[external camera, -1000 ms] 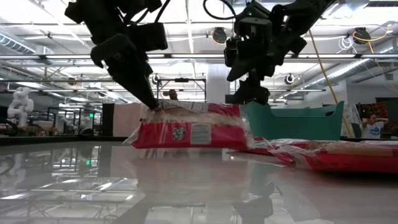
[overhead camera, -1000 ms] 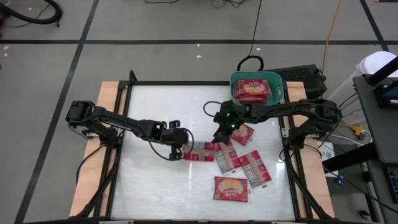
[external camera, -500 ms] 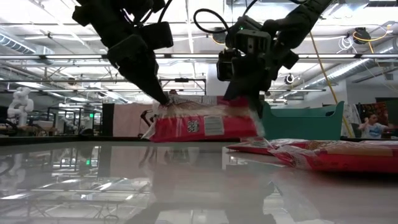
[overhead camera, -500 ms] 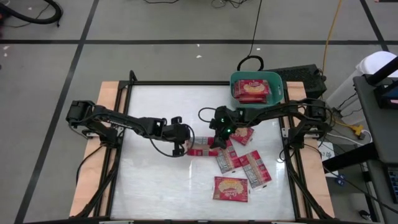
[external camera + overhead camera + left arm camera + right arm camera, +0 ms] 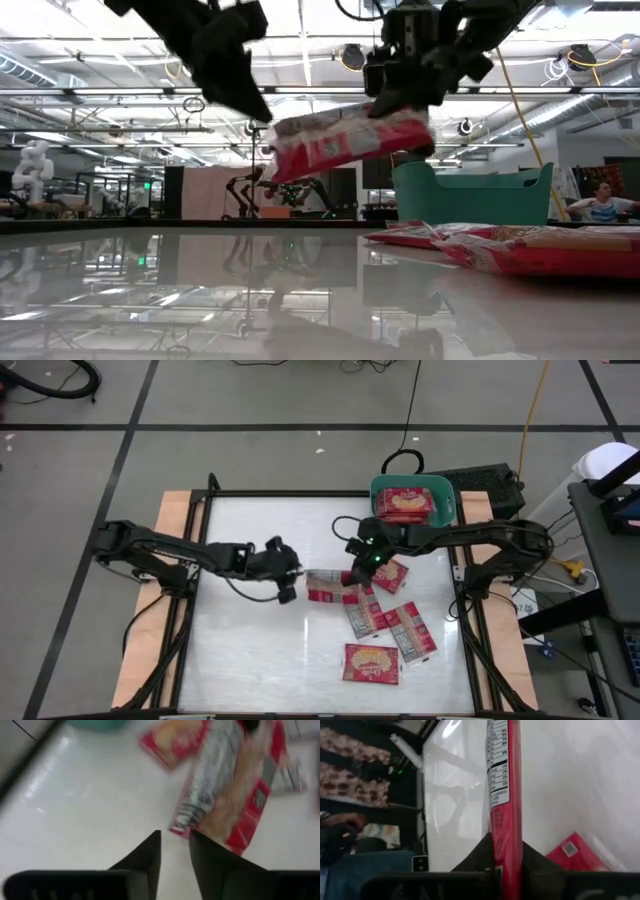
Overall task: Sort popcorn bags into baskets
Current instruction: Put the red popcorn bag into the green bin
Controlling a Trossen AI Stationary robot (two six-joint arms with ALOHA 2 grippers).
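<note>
A red popcorn bag (image 5: pixel 325 586) hangs in the air between my two grippers, also in the low view (image 5: pixel 340 140). My right gripper (image 5: pixel 358 568) is shut on its end toward the basket. My left gripper (image 5: pixel 290 574) stands at the bag's other end. In the left wrist view (image 5: pixel 175 836) its fingers show a narrow empty gap just short of the bag's corner (image 5: pixel 180 826). The teal basket (image 5: pixel 445 495) stands at the far right with a bag (image 5: pixel 405 505) lying in it. Several more bags (image 5: pixel 371 662) lie flat on the table. My right gripper pinches the bag's right end (image 5: pixel 506 845) between its two fingers, coming from above. The bag runs edge-on away from the fingers. It is lifted clear of the table and tilted, its held end (image 5: pixel 405 118) higher and its free end (image 5: pixel 280 160) lower.
Loose bags (image 5: pixel 390 575) (image 5: pixel 362 615) (image 5: pixel 410 630) lie below and to the right of the held bag. The table's left half (image 5: pixel 240 650) is bare white. The basket also shows in the low view (image 5: pixel 470 195), behind the bags on the right.
The bag, which my left gripper already held above the table, has been lifted higher and now tilts down toward the left. My right gripper came down onto its right end, took hold and rose with it. My left gripper has risen.
</note>
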